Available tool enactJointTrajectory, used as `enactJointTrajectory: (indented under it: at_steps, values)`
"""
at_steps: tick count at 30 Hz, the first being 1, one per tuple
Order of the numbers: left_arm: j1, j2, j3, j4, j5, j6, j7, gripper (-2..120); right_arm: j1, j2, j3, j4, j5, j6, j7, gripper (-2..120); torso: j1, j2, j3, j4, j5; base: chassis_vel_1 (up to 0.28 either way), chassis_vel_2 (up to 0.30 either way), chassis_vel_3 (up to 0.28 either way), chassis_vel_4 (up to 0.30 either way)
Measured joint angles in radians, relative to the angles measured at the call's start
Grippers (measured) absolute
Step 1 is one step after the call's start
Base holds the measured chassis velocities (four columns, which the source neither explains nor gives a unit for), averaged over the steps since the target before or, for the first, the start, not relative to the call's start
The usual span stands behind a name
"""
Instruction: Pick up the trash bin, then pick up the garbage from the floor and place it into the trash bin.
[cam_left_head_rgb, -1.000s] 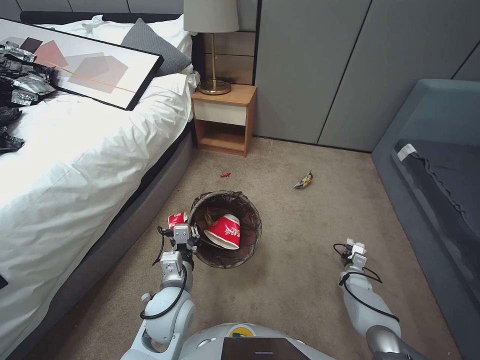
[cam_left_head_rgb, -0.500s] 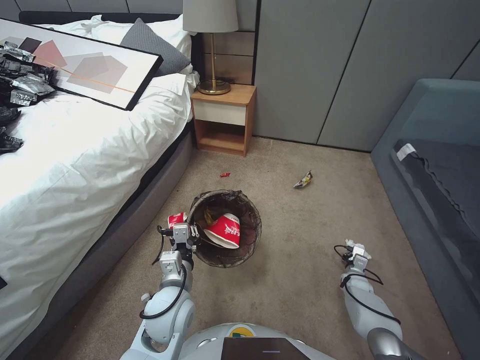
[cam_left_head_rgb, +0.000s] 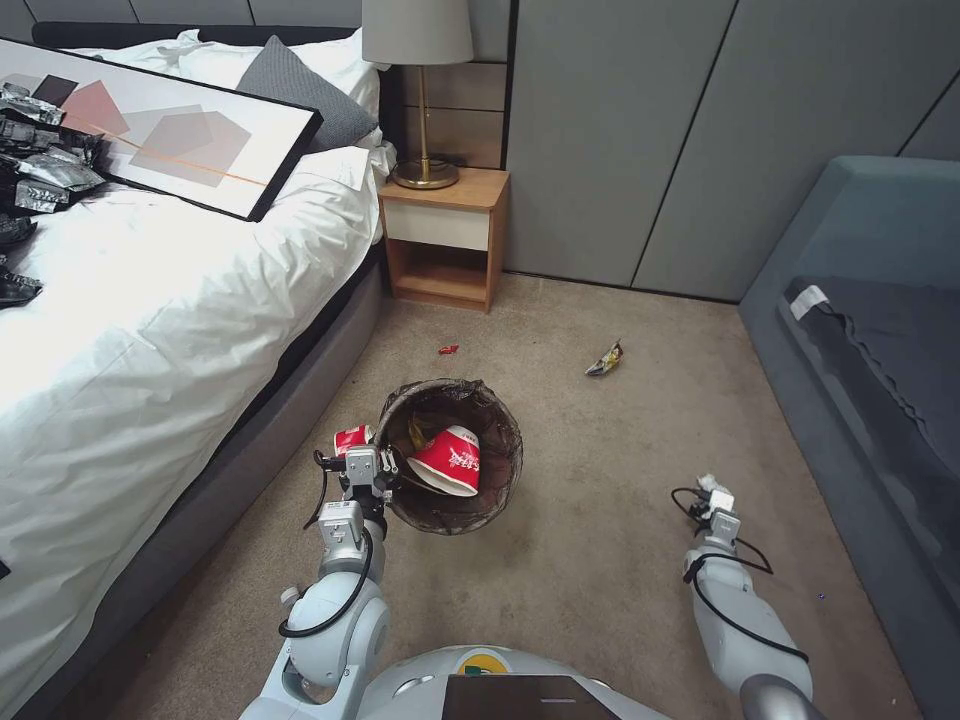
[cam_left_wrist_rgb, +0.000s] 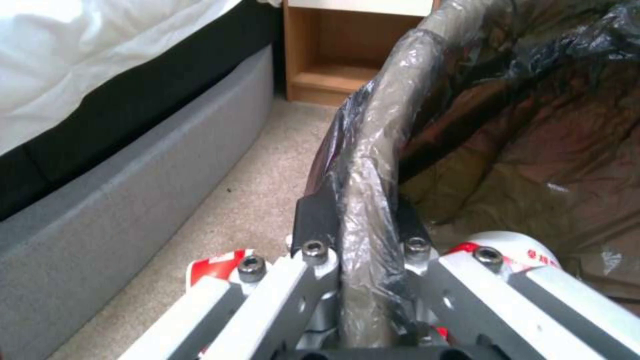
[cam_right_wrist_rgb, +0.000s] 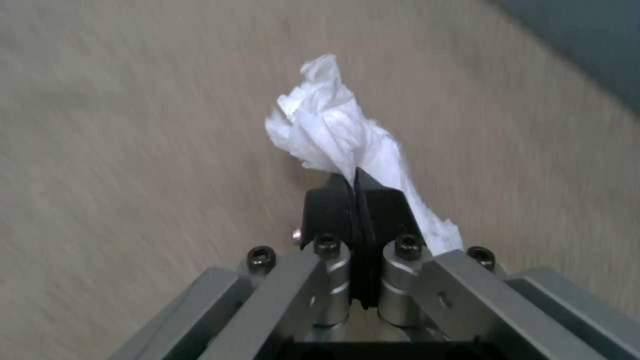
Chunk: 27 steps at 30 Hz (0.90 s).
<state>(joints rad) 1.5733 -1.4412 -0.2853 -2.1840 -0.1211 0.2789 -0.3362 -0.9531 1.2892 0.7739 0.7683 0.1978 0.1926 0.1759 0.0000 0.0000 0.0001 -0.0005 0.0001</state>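
1. The right claw (cam_right_wrist_rgb: 357, 200) was nearest, low over the floor (cam_left_head_rgb: 600, 560) on the robot's right, pinched tight on one crumpled white tissue (cam_right_wrist_rgb: 333, 135). The pads caught only a thin fold, with most of the tissue hanging free beyond the tips. I judged that a fast swing toward the bin could tear it or shake it loose.

2. The left claw (cam_left_wrist_rgb: 357, 220) was clamped across the rim of the bin (cam_left_head_rgb: 450, 455), one finger outside and one inside, with the liner folded over the rim between them. The bin sat ahead and left of centre, close to the bed (cam_left_head_rgb: 170, 300). The slick bag could let the rim slip, and a one-sided hold could tip the bin and spill it.

3. In the bin lay one red-and-white cup (cam_left_head_rgb: 447, 462) and something yellow beside it, too dim to name. A second cup (cam_left_head_rgb: 352, 438) lay just outside the rim by the left claw; whether it touched the floor I could not tell. It could be knocked under the bed.

4. Farther out, one small red scrap (cam_left_head_rgb: 448, 349) and one yellow wrapper (cam_left_head_rgb: 606, 359) lay on the floor, well apart. The scrap looked thin and might be hard to pinch.

5. Count: one bin, two cups, one tissue, one wrapper, one scrap.
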Motion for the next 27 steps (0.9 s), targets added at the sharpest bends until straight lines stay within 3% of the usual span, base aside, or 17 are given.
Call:
enactJointTrajectory:
  at_steps: [4,6,7,10,11,13,17,19,21,22,27]
  values:
    - [0.000,0.000,0.000,0.004,0.000,0.000,0.000,3,-0.055,0.016,0.007,0.148,-0.010,0.029,-0.001,0,0.000,0.000,0.000,0.0003,-0.0001,0.000,0.000,0.000,0.000]
    - [0.000,-0.001,0.000,0.007,0.001,0.000,0.000,3,-0.108,0.030,0.011,0.288,-0.029,0.075,-0.025,0,0.000,0.000,0.000,0.0004,-0.0003,0.000,0.000,0.000,0.000]
    - [0.000,-0.001,0.000,0.007,0.001,0.000,0.000,3,-0.108,0.030,0.011,0.288,-0.029,0.075,-0.025,0,0.000,0.000,0.000,0.0004,-0.0003,0.000,0.000,0.000,0.000]
    - [-0.001,-0.002,0.006,0.013,0.003,0.001,0.000,3,-0.189,0.055,0.008,0.502,-0.049,0.164,-0.104,0,0.000,0.000,0.000,0.0002,-0.0004,0.000,0.000,0.000,0.000]
    - [-0.001,-0.002,0.006,0.013,0.003,0.001,0.000,3,-0.189,0.055,0.008,0.502,-0.049,0.164,-0.104,0,0.000,0.000,0.000,0.0002,-0.0004,0.000,0.000,0.000,0.000]
    - [-0.001,-0.002,0.011,0.016,0.004,0.001,0.001,3,-0.246,0.069,-0.004,0.641,-0.057,0.248,-0.196,0,0.000,0.000,0.000,0.0005,-0.0004,0.000,0.000,0.000,0.000]
    - [-0.001,-0.001,0.011,0.020,0.004,0.001,0.001,3,-0.295,0.077,-0.029,0.774,-0.041,0.320,-0.318,0,0.000,0.000,0.000,0.0004,0.0000,0.000,0.000,0.000,0.000]
    - [-0.001,0.000,0.012,0.024,0.005,0.001,0.001,3,-0.331,0.080,-0.066,0.908,-0.012,0.361,-0.414,0,0.000,0.000,0.000,0.0005,-0.0003,0.000,0.000,0.000,0.000]
    - [-0.001,0.000,0.014,0.025,0.005,0.001,0.001,3,-0.341,0.082,-0.082,0.955,-0.003,0.366,-0.441,0,0.000,0.000,0.000,0.0004,-0.0004,0.000,0.000,0.000,0.000]
    - [-0.002,0.000,0.018,0.028,0.006,0.001,0.001,3,-0.354,0.083,-0.124,1.053,0.006,0.370,-0.483,0,0.000,0.000,0.000,0.0010,-0.0005,0.000,0.000,0.000,0.000]
    - [-0.002,-0.001,0.027,0.030,0.009,0.001,0.002,3,-0.353,0.075,-0.223,1.171,0.025,0.338,-0.517,0,0.000,0.000,0.000,0.0006,-0.0001,0.000,0.000,0.000,0.000]
